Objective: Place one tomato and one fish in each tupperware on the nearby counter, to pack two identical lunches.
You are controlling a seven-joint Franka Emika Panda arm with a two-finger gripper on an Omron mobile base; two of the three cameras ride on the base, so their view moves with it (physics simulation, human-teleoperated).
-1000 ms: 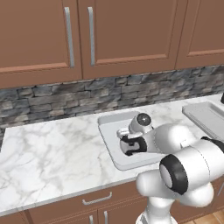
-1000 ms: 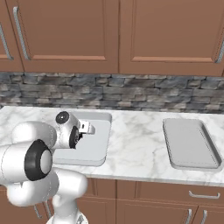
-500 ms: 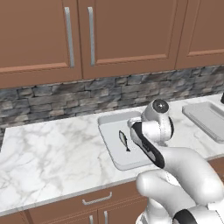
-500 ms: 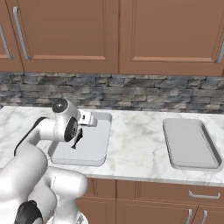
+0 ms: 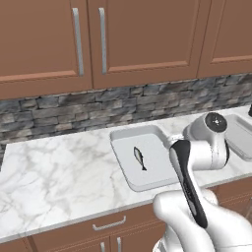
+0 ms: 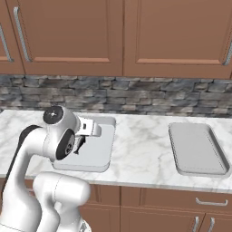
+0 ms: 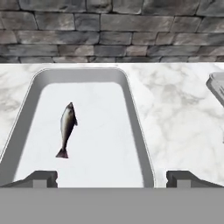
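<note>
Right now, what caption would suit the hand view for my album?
A small grey fish lies alone in a pale tray on the marble counter, the open tool above.

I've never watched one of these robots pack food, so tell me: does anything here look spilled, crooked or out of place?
Nothing stands out. A dark silvery fish lies flat inside the left tupperware, the right tupperware sits square on the marble counter, and the gripper hangs open above the fish's tray. No spills or damage show.
</note>
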